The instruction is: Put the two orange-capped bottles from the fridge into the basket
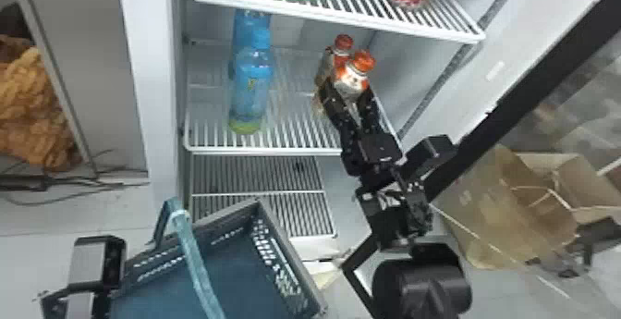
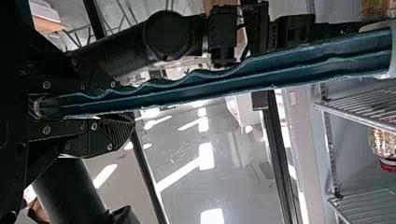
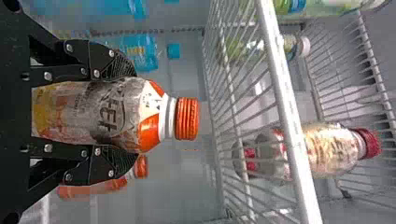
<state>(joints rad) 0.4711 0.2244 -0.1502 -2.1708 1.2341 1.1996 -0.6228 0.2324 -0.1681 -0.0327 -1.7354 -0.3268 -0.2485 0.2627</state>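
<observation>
Withdrawing crookedly, we could topple the far bottle [image 1: 343, 44], at the right of the shelf [image 1: 263, 150], with the near bottle [image 3: 107, 114] clamped in our right gripper [image 3: 134, 114]; our left gripper [image 2: 123, 103] holds the basket handle [image 2: 233, 83].

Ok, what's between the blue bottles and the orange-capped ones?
In the head view, only bare wire shelf separates the blue bottles from the orange-capped bottles.

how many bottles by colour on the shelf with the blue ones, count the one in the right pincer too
blue bottles: 2
orange-capped bottles: 2, one of them between the fingers of the right pincer
total: 4
</observation>
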